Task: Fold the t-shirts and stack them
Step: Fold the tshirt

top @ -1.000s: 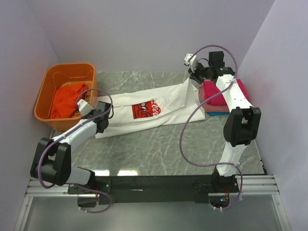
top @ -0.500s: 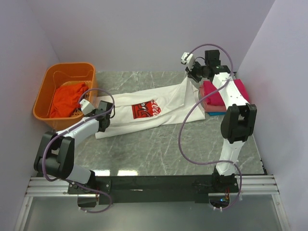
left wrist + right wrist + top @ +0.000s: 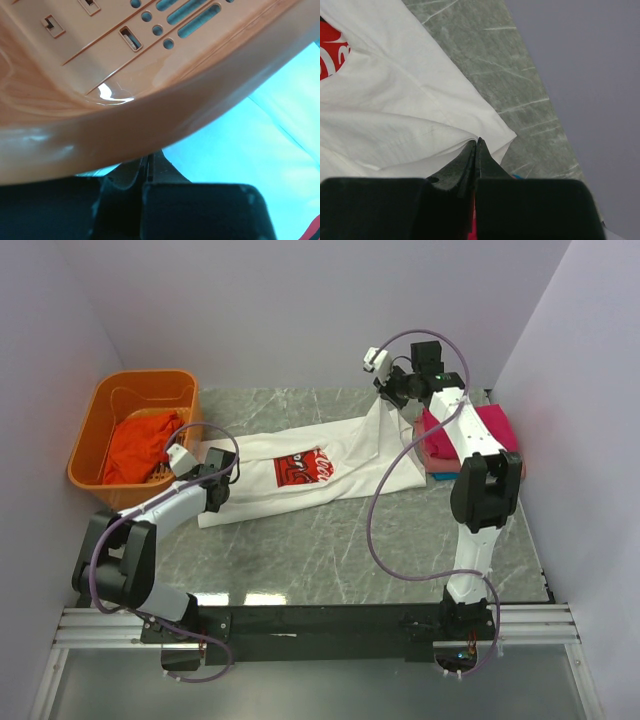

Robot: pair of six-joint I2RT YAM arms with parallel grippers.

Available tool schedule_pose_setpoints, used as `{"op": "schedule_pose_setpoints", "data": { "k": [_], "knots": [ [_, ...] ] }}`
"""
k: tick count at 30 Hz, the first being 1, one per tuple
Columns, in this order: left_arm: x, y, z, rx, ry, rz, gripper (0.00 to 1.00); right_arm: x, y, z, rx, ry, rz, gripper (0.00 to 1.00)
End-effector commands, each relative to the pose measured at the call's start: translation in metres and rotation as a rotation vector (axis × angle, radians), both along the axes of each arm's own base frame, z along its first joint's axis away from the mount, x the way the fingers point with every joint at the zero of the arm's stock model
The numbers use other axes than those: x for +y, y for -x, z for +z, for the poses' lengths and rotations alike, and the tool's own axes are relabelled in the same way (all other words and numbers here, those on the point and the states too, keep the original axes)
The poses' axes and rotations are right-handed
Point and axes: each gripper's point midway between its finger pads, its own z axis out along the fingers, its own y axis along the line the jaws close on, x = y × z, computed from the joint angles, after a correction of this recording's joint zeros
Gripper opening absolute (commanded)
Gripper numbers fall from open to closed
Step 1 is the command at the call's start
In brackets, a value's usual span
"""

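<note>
The white t-shirt (image 3: 350,455) with the red print (image 3: 303,468) lies stretched across the table. My right gripper (image 3: 383,392) is shut on its far right corner and holds it lifted; the pinched cloth (image 3: 395,100) shows at my right gripper's tips (image 3: 477,142). My left gripper (image 3: 213,490) is shut at the shirt's left end, beside the basket; in the left wrist view its tips (image 3: 149,160) meet pale cloth (image 3: 240,150). An orange-red shirt (image 3: 140,445) lies in the basket. Folded magenta (image 3: 490,425), pink (image 3: 450,450) and blue (image 3: 450,476) shirts are stacked at right.
The orange plastic basket (image 3: 100,410) stands at the far left; its wall (image 3: 150,100) is very close above my left fingers. Purple-grey walls close in the table at back and both sides. The right arm's cable loops over the shirt's right part.
My right gripper has moved left and toward the back wall, carrying the shirt's corner with it. The left gripper has barely moved.
</note>
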Motion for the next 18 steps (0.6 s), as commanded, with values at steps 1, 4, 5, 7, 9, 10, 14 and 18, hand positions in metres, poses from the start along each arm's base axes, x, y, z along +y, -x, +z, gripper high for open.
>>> {"op": "schedule_pose_setpoints", "data": {
  "k": [1, 4, 5, 7, 9, 10, 14, 18],
  "knots": [
    [0.004, -0.015, 0.016, -0.053, -0.019, 0.016, 0.00, 0.000, -0.013, 0.019, -0.056, -0.010, -0.031, 0.00],
    [0.004, -0.015, 0.016, -0.051, -0.020, 0.018, 0.00, -0.001, -0.016, 0.020, -0.058, -0.013, -0.043, 0.00],
    [0.005, -0.014, 0.014, -0.046, -0.023, 0.019, 0.00, -0.001, -0.017, 0.020, -0.058, -0.014, -0.046, 0.00],
    [0.006, -0.014, 0.015, -0.047, -0.024, 0.018, 0.00, 0.000, -0.017, 0.020, -0.058, -0.015, -0.047, 0.00],
    [0.005, -0.013, 0.015, -0.046, -0.024, 0.017, 0.00, 0.000, -0.019, 0.020, -0.059, -0.016, -0.050, 0.00],
    [0.005, -0.013, 0.014, -0.043, -0.025, 0.017, 0.00, -0.001, -0.019, 0.020, -0.060, -0.015, -0.052, 0.00],
    [0.005, -0.015, 0.015, -0.044, -0.025, 0.017, 0.00, 0.003, -0.020, 0.019, -0.059, -0.016, -0.045, 0.00],
    [0.005, -0.015, 0.012, -0.037, -0.027, 0.018, 0.00, 0.009, -0.022, 0.020, -0.061, -0.012, -0.039, 0.00]
  ]
}}
